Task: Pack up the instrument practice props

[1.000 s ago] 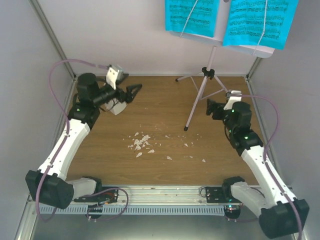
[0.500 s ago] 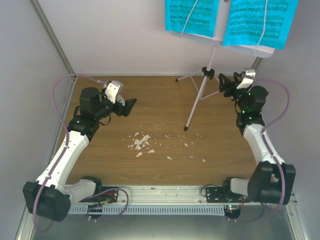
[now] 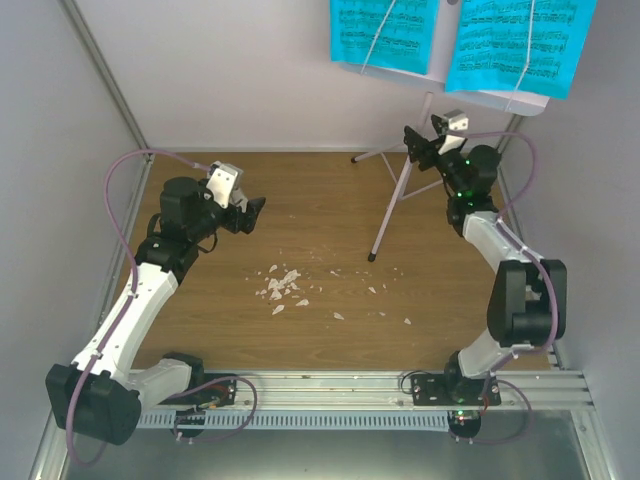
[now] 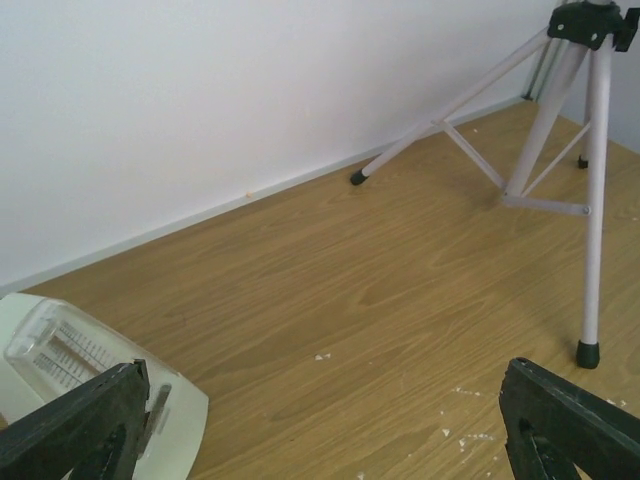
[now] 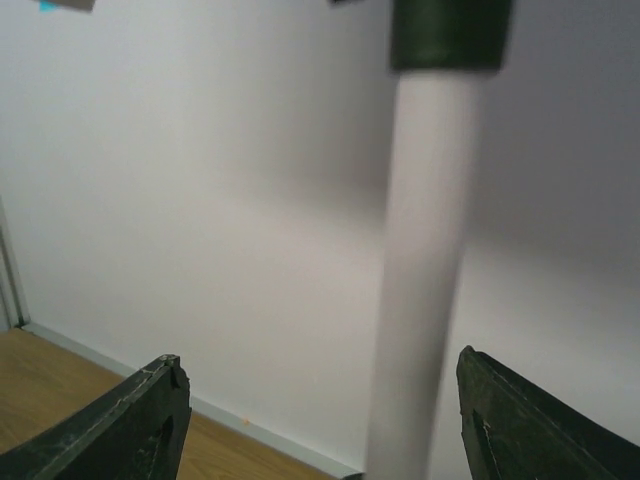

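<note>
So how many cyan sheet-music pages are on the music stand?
2. One cyan page is on the left half of the desk of the music stand, the other on the right half. More may lie hidden behind them.

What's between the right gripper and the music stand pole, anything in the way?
Nothing visible. In the right wrist view the music stand pole stands straight ahead of the open right gripper, lined up with its gap and nearer one finger, with only wall behind.
</note>
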Tool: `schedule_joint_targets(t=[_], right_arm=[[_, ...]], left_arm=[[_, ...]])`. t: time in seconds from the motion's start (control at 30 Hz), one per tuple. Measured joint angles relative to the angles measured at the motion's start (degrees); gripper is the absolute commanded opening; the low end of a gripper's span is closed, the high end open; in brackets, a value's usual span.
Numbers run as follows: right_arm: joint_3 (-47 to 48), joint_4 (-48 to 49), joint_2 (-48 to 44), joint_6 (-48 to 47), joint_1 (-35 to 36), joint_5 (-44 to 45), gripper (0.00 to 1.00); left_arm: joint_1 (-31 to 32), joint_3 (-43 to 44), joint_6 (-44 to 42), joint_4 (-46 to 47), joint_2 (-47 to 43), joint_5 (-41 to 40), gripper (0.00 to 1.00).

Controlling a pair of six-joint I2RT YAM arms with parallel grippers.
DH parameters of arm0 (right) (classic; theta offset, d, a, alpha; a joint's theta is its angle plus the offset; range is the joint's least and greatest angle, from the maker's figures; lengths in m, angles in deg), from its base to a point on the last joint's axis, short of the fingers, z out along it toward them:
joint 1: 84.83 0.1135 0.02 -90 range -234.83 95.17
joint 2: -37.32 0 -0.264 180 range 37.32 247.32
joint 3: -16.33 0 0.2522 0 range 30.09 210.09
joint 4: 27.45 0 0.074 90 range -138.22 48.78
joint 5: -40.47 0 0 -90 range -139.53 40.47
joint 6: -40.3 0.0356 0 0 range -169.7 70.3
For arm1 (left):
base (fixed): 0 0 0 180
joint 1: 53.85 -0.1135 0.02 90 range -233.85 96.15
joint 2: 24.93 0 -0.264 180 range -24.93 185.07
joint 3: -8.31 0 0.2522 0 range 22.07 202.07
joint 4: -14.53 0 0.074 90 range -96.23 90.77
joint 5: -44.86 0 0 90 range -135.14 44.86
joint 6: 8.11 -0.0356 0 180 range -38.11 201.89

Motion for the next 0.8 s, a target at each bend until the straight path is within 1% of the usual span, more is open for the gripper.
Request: schedule_joint_targets(t=[0.1, 0.23, 0.4, 0.47, 0.53, 0.6, 0.67, 0.8], right_arm=[[0.55, 1.62, 3.26, -0.26, 1.66, 1.99, 0.72], [0.55, 3.48, 5.38, -0.39, 1.57, 4.35, 0.71], [1.79, 4.33, 6.75, -0.98, 1.53, 5.70, 0.65], [3.15, 4.94, 7.58, -1.31, 1.53, 6.25, 0.61], [4.55, 5.44, 8.46, -1.66, 1.57, 6.54, 0.56], [5.73, 5.70, 9.33, -2.03, 1.64, 6.71, 0.47], [6.54, 5.86, 10.10, -2.34, 1.75, 6.82, 0.35], [7.45, 5.77, 10.80, -2.23, 2.12, 6.75, 0.21]], left_arm=[[0.00, -0.17, -0.39, -0.13, 0.00, -0.85, 0.95], [0.00, -0.35, -0.55, -0.39, 0.00, -1.51, 0.96], [0.00, -0.39, -0.63, -0.39, 0.02, -2.10, 0.96], [0.00, -0.42, -0.63, -0.39, 0.07, -2.10, 0.96], [0.00, -0.42, -0.61, -0.39, 0.20, -2.08, 0.96], [0.00, -0.42, -0.61, -0.39, 0.35, -2.08, 0.96], [0.00, -0.42, -0.61, -0.44, 0.55, -2.08, 0.96], [0.00, -0.42, -0.61, -0.55, 0.98, -2.08, 0.96]])
